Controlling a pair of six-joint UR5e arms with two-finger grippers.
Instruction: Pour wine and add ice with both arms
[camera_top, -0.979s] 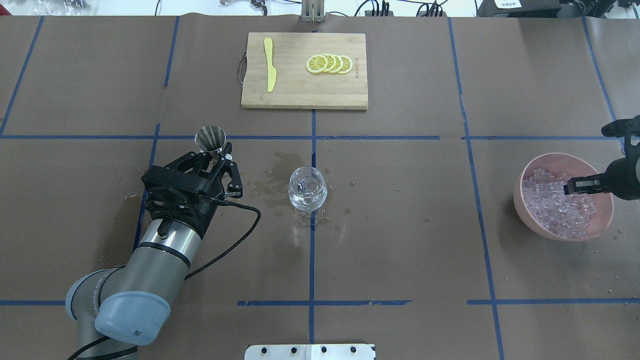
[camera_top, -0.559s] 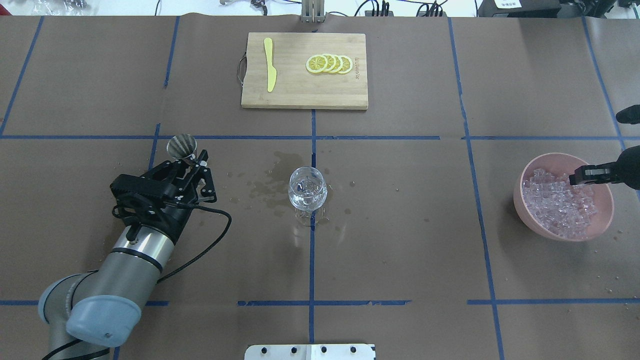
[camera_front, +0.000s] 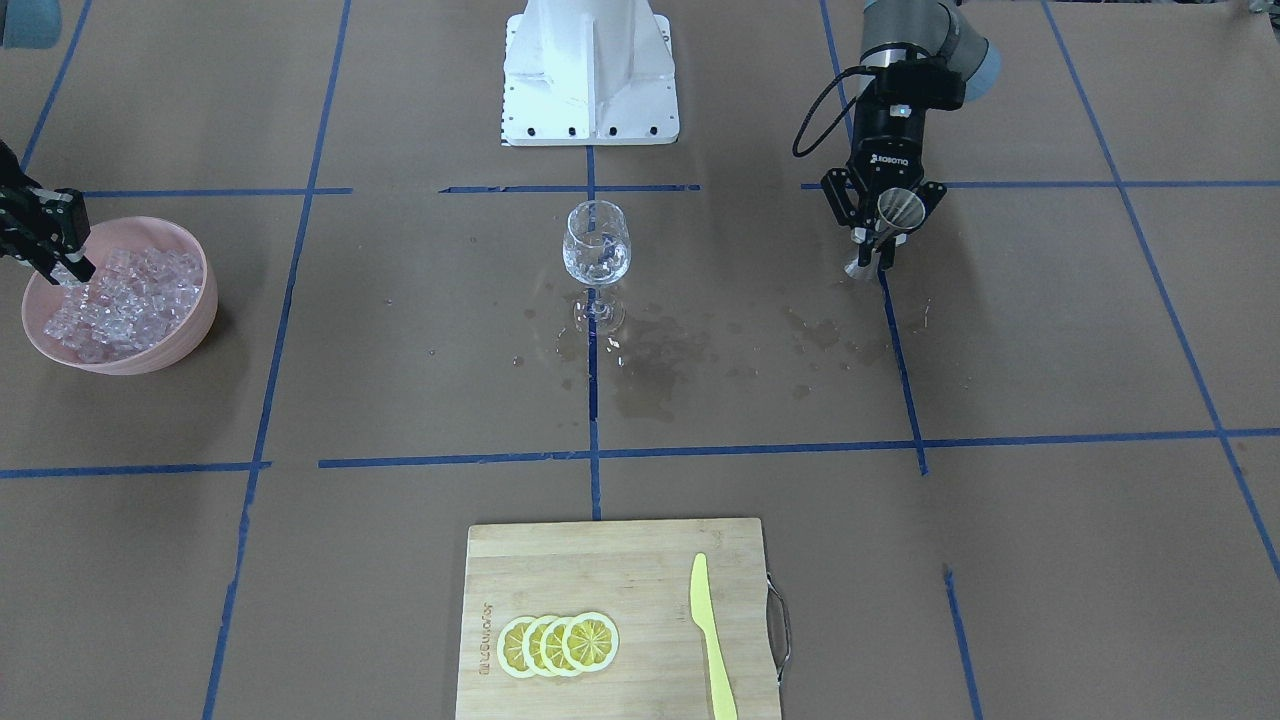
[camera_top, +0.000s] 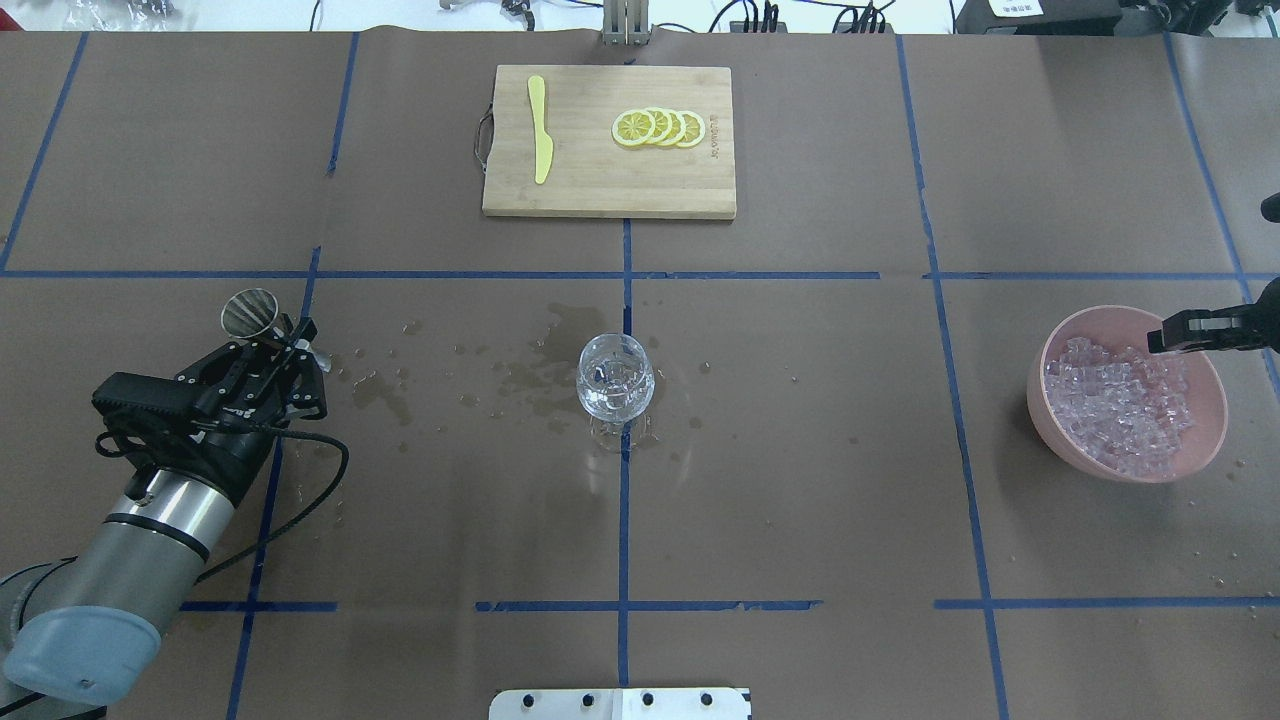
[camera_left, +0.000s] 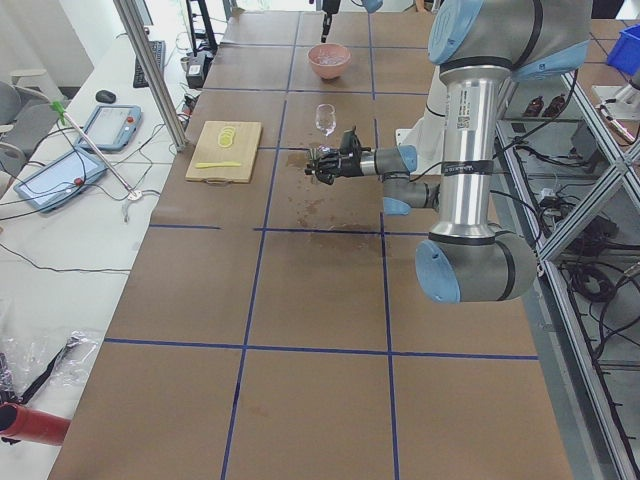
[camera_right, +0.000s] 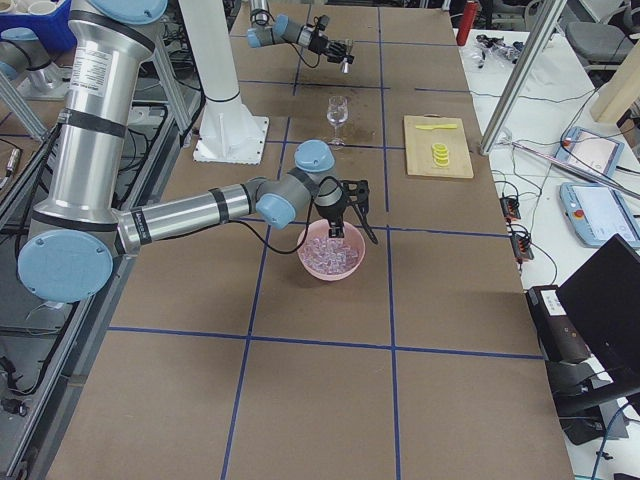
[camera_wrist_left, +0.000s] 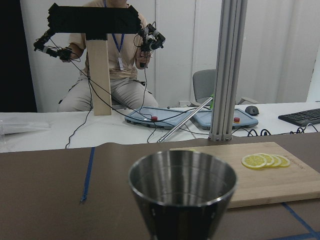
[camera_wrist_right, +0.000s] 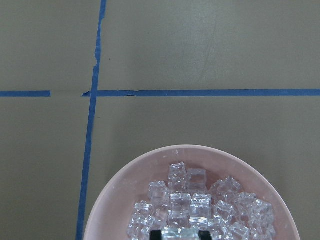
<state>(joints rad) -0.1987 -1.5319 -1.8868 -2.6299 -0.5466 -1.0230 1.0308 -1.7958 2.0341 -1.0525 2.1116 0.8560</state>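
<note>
Overhead view. My right gripper (camera_top: 1162, 335) hovers at 1 o'clock on the pink bowl (camera_top: 1095, 322), fingers pinched on what looks like 1 cube of ice (camera_top: 1120, 410); the wine glass (camera_top: 616, 378), holding a little wine (camera_front: 596, 268), stands well apart at its 9 o'clock; my left gripper (camera_top: 285, 350), clamped on the steel jigger (camera_top: 250, 312), sits nearer the glass, at the glass's 9 o'clock. Against 1 second ago, the left has retreated toward 9 o'clock; the right has lifted off the heap.

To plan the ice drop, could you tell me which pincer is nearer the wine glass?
Left. The left pincer, holding a metal jigger, is left of the wine glass past the wet stains; the right pincer is much farther off, above the pink bowl of ice.
</note>
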